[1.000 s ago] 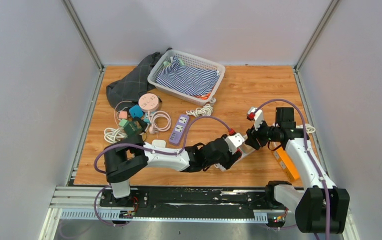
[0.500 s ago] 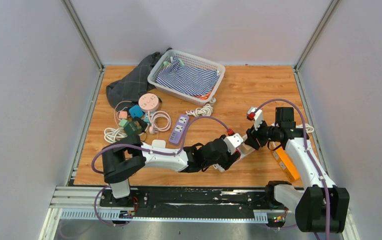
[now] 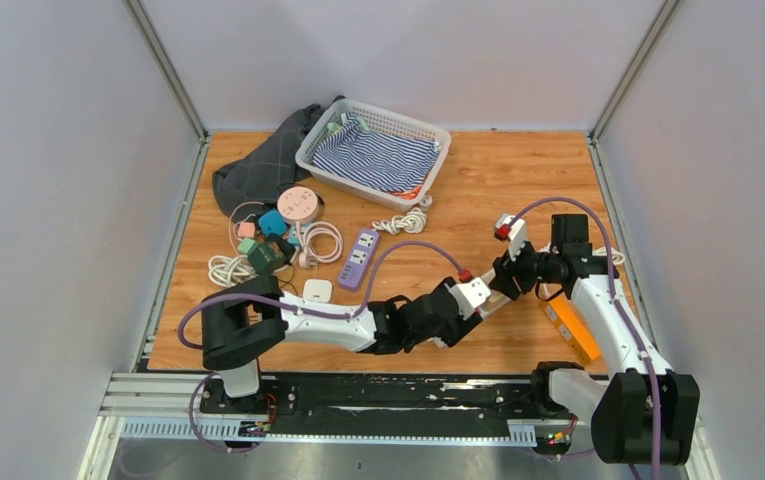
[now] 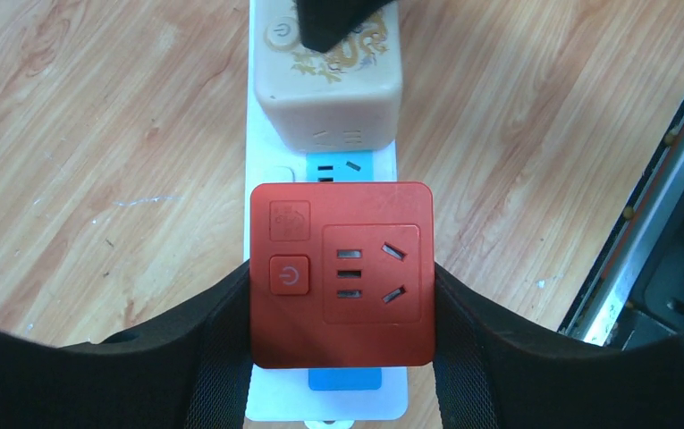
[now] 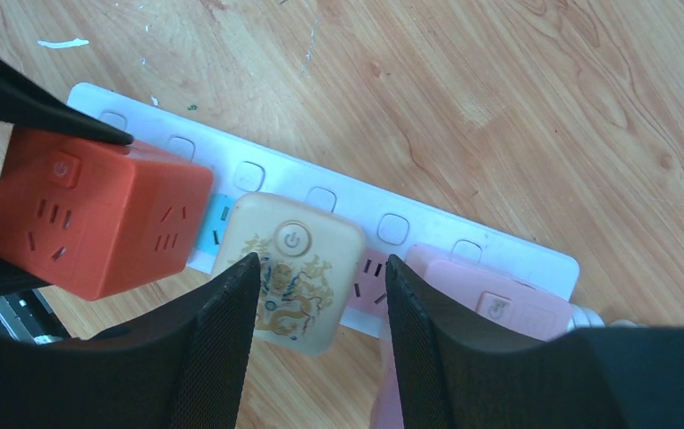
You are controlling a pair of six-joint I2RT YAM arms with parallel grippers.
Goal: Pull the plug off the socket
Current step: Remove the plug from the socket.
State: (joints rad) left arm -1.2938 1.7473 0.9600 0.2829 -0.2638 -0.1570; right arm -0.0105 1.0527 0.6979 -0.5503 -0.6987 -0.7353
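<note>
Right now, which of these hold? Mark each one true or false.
1. The left hand is closed on the red cube adapter. True.
2. The left hand also grips the cream cube adapter. False: it sits on the white power strip, between the fingers of the right hand.
3. A pink adapter sits on that same strip. True.
4. The right hand holds the purple power strip. False: it lies free on the table, away from both hands.
</note>
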